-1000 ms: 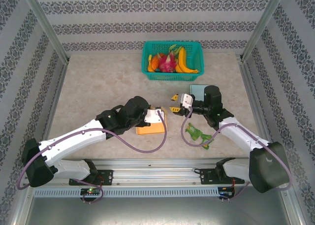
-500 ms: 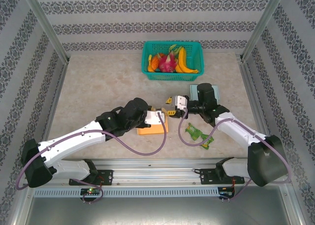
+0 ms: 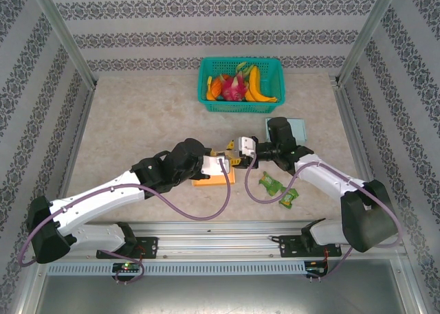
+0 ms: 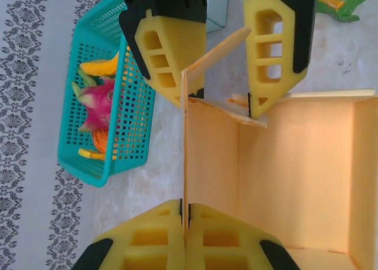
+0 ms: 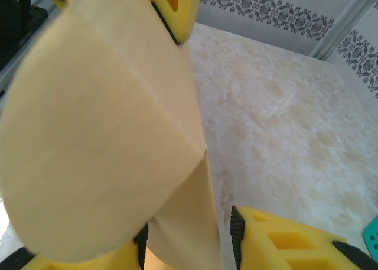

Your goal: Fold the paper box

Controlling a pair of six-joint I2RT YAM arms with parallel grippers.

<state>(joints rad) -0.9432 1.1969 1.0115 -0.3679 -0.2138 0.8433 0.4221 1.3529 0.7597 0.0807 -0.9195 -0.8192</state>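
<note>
Paper box (image 3: 210,180), orange, open-topped, at centre of table (image 3: 137,121), betw. both grippers. L gripper (image 4: 186,220): fingers closed flat on box's side wall. R gripper (image 4: 220,75): fingers apart, straddling raised flap (image 4: 215,55), not clamped. Teal basket (image 3: 240,106) at far edge holds bananas (image 3: 256,84), dragon fruit (image 3: 234,87), other fruit.

The paper box (image 4: 295,175) is thin matt card, smooth-faced with raw cut edges, and the left gripper (image 4: 186,214) and right gripper (image 4: 218,101) are moulded matt yellow plastic. The basket (image 4: 133,122) is teal plastic lattice with a slight sheen. The worktop (image 3: 137,121) presents smooth, pale and marble-patterned; the packets (image 3: 270,183) are glossy green film.
</note>
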